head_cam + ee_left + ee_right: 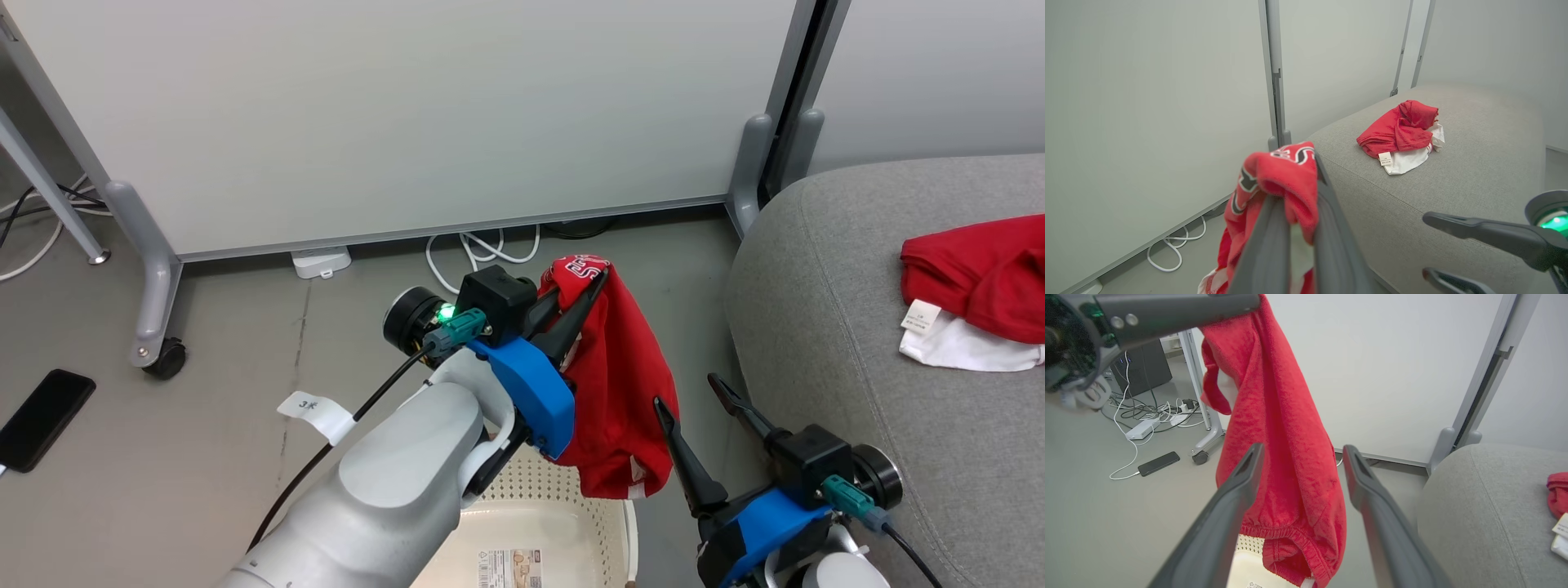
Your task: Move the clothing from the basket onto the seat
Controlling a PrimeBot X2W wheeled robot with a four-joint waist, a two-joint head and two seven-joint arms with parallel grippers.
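Red sports garment with black-and-white lettering (620, 384) hangs long-axis-down over the cream perforated plastic basket (531, 486), clamped in the left gripper (600, 276) – right gripper (684, 390) splayed, empty, just beside its hem. Grey fabric seat (857, 367) lies to the right (right arm nearer). Two garments – crumpled red-and-white garment (980, 278) sits on the seat; one basket.

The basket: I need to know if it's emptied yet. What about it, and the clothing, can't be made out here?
Inside of the basket: head view, cut off by the bottom edge and covered by the left forearm and the held garment; leftovers cannot be told.
Lettering on the held garment: folded over the shut left gripper, partly readable.
The tag of the red garment lying on the seat: left wrist view, too small to read.
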